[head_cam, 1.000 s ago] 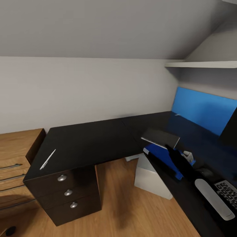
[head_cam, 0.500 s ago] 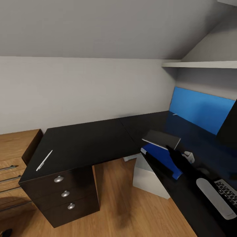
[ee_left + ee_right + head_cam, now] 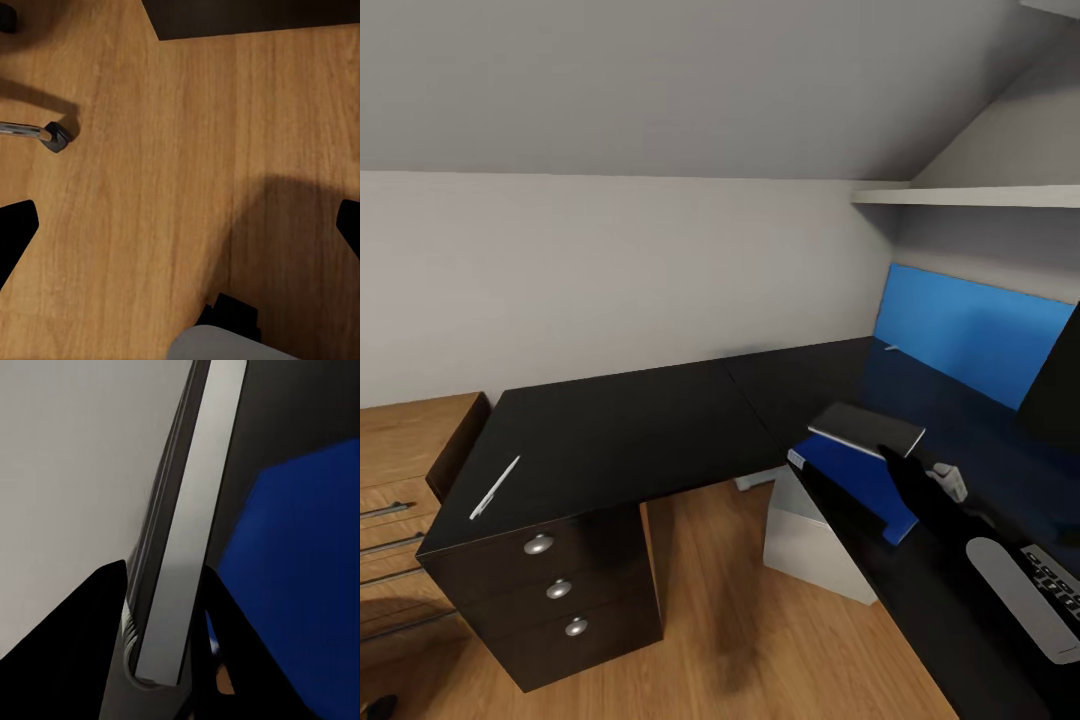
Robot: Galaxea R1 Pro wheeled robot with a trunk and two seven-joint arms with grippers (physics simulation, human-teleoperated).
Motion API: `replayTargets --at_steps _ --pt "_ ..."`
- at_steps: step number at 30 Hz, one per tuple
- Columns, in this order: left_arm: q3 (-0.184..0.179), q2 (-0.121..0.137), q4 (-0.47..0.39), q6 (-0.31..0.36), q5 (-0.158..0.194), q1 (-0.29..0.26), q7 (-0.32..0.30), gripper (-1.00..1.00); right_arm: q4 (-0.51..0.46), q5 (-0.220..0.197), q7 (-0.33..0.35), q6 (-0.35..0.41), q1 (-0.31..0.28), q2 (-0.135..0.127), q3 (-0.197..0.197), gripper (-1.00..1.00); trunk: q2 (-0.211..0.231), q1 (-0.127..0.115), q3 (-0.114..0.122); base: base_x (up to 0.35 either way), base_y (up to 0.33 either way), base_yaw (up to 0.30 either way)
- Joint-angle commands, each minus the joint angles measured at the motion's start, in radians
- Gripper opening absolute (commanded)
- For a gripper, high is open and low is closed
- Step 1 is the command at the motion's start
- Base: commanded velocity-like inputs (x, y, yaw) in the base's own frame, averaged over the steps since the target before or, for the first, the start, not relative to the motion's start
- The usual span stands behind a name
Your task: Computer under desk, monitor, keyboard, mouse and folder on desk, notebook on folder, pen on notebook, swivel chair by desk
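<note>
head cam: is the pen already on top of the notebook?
No. The pen lies alone on the desk above the drawers, far from the notebook that the right gripper holds over the blue folder.

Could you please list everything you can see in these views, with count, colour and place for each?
desk: one, black, L-shaped, along the walls.
drawers: three, black with silver knobs, under the desk's left end.
pen: one, white, on the desk's left end.
folder: one, blue, flat on the desk's right wing.
notebook: one, dark grey, held above the folder.
keyboard: one, silver with dark keys, on the desk at the lower right.
computer: one, light grey, on the floor under the desk.
board: one, blue, on the right wall.
shelf: one, white, above the board.
cabinet: one, wooden, left of the desk.
floor: wooden.
right claw: one, black, shut on the notebook.
</note>
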Motion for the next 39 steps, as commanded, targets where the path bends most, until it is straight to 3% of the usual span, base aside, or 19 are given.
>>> replayTargets --at_steps 1,20,39 --pt "-0.008 0.001 0.0 -0.004 0.009 -0.001 0.006 1.0 -0.001 -0.006 -0.008 0.001 -0.001 -0.001 0.001 -1.0 0.0 0.0 -0.001 0.0 0.0 0.0" --pt "-0.008 0.001 0.0 -0.007 0.009 -0.001 0.006 1.0 0.043 -0.006 -0.062 0.001 -0.001 0.006 0.005 -1.0 0.0 0.0 -0.001 0.064 0.0 0.0" --pt "-0.008 0.001 0.0 -0.007 0.009 -0.001 0.006 1.0 0.051 -0.008 -0.081 0.001 -0.001 0.014 0.005 -1.0 0.0 0.0 -0.001 -0.054 0.0 0.0"
